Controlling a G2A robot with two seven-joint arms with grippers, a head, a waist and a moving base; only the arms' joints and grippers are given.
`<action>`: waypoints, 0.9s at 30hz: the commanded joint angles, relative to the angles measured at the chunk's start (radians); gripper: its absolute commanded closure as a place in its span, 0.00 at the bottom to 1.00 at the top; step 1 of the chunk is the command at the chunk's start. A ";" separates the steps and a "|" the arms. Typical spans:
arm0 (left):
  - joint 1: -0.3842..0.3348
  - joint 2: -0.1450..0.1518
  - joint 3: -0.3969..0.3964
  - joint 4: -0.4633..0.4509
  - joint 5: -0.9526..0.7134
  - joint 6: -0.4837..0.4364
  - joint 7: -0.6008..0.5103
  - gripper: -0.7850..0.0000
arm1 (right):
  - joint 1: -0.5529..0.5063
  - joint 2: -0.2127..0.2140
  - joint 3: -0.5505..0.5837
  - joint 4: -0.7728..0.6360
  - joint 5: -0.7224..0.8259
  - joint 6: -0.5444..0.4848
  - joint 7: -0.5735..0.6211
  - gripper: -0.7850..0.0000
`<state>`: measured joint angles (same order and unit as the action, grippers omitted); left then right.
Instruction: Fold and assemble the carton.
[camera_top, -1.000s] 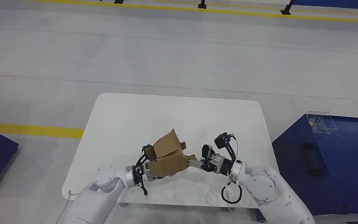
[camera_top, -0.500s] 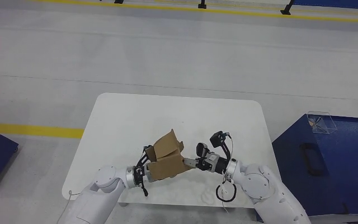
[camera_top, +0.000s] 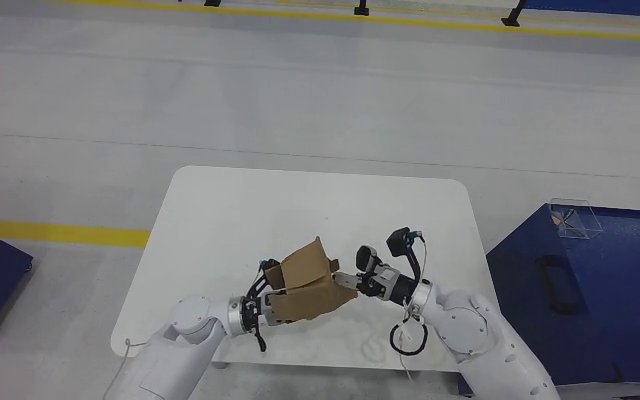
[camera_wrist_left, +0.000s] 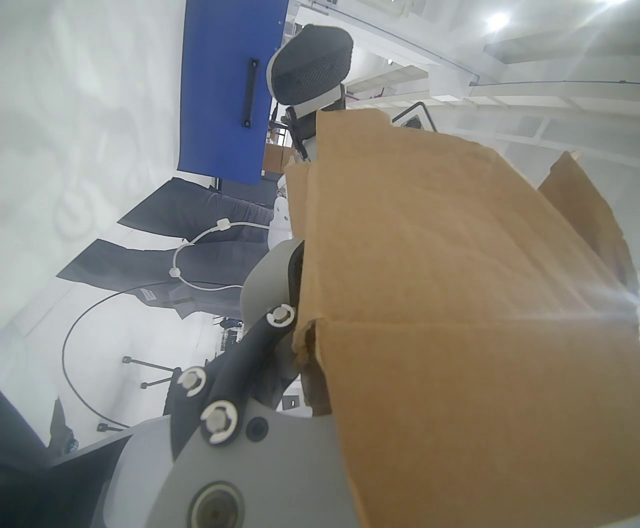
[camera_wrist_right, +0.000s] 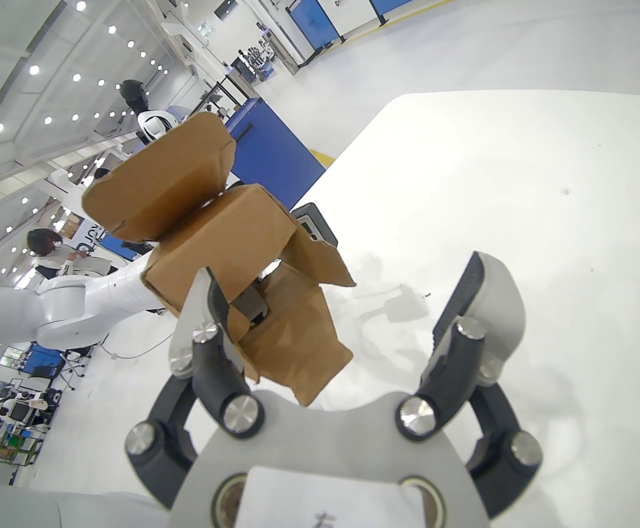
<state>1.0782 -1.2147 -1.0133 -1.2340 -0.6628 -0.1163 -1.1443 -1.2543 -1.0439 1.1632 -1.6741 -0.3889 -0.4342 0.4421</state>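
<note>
Over the near middle of the table (camera_top: 300, 205), the left gripper (camera_top: 266, 297) is clenched on the left end of the brown carton (camera_top: 306, 280), holding it off the surface with its flaps loose. Just right of it, the right gripper (camera_wrist_right: 344, 280) gapes wide and grasps nothing, one finger (camera_wrist_right: 202, 300) touching a carton flap.

The top view looks down from above the arms at the counter (camera_top: 250, 210), with the carton (camera_top: 305, 280) near 6 o'clock. The left wrist view sits close against that carton, facing 3 o'clock. The right wrist view looks past the right hand (camera_wrist_right: 345, 280) toward it, facing roughly 9 o'clock.
</note>
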 joint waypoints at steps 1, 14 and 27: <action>0.000 -0.001 0.004 -0.003 0.008 -0.002 0.005 1.00 | 0.005 -0.002 -0.001 -0.001 -0.001 0.011 0.000 0.00; -0.005 -0.004 0.009 0.000 0.014 -0.003 0.011 1.00 | 0.036 -0.013 -0.029 0.026 0.019 0.009 0.032 0.00; 0.012 -0.001 -0.024 -0.006 0.020 -0.025 0.075 1.00 | -0.049 0.011 0.111 -0.018 0.017 0.002 0.050 0.00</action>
<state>1.0867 -1.2162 -1.0313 -1.2395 -0.6358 -0.1426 -1.0733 -1.2905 -1.0356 1.2591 -1.6849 -0.3761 -0.4318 0.4817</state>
